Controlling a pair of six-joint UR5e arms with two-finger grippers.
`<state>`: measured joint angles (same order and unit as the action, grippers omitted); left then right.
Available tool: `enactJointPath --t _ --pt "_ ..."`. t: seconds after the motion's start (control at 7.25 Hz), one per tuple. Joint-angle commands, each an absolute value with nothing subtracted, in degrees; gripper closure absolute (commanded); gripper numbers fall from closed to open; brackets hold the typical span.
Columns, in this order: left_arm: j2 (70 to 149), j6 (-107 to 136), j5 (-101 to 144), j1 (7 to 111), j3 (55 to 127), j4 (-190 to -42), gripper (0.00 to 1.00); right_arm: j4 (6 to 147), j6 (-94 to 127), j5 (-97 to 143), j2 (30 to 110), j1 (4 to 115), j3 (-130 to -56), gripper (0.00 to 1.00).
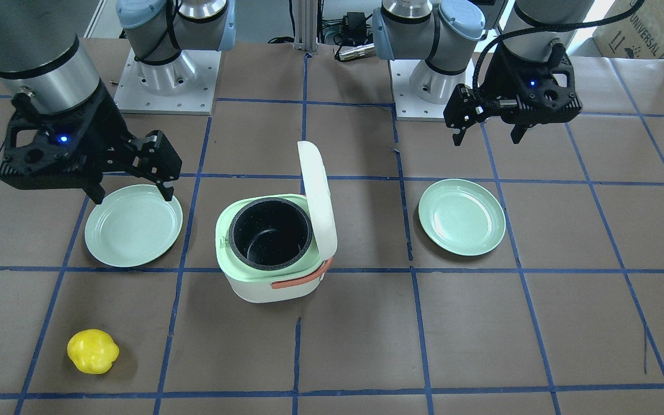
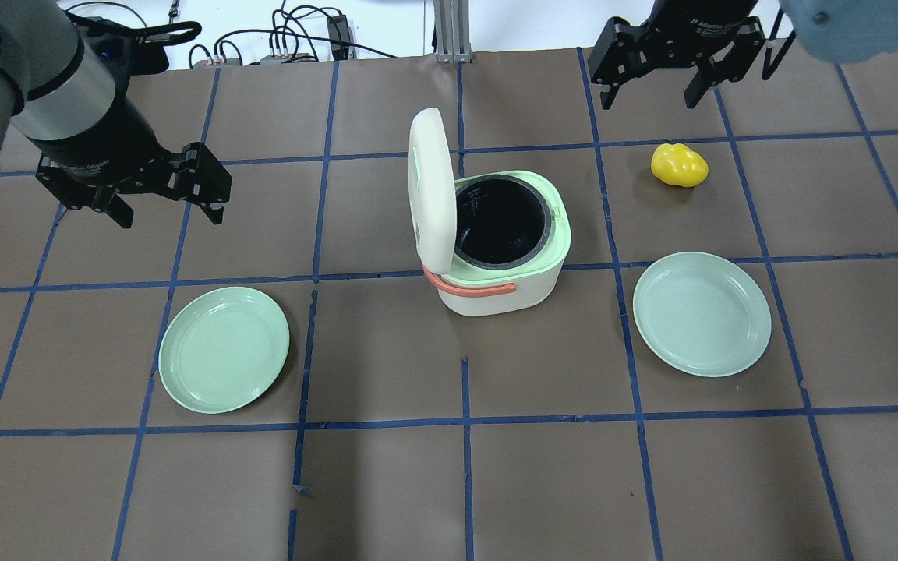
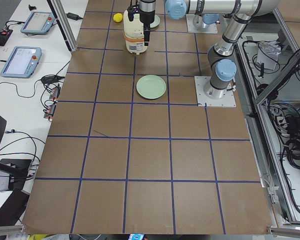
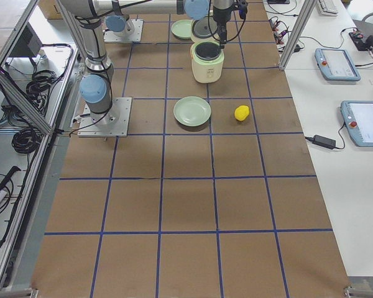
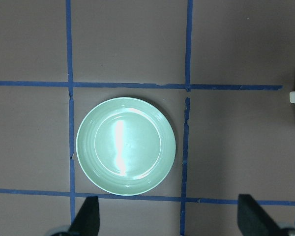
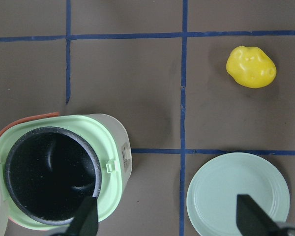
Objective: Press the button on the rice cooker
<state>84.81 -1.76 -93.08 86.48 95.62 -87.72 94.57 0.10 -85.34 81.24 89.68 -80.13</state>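
left pincer (image 2: 168, 214) spread wide, nothing between its fingers, aloft over the cooker side of the left plate (image 2: 223, 349). right pincer (image 2: 645, 100) likewise wide and holding nothing, high up close to the operators' edge, just past a yellow lump (image 2: 679, 165). rice cooker (image 2: 507, 288) upright roughly midway between the robot-side edge and the operators' edge, between the two pale green plates, the right plate (image 2: 702, 313) the nearer one. white lid (image 2: 429, 187) open, standing on edge along the cooker's left side, black inner pot (image 2: 500, 222) exposed. orange handle (image 2: 468, 287) lying low on the robot-facing side. both pincers well apart from the cooker.
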Motion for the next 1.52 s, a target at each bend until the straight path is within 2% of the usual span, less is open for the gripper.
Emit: enactJointPath --t 0.0,1.38 --pt "84.81 -1.76 -93.08 86.48 95.62 -87.71 0.0 92.82 -0.09 -85.43 81.56 87.37 -80.16 0.0" --pt "84.81 -1.76 -93.08 86.48 95.62 -87.71 0.0 92.2 -0.26 -86.92 86.84 87.98 -85.25 0.0"
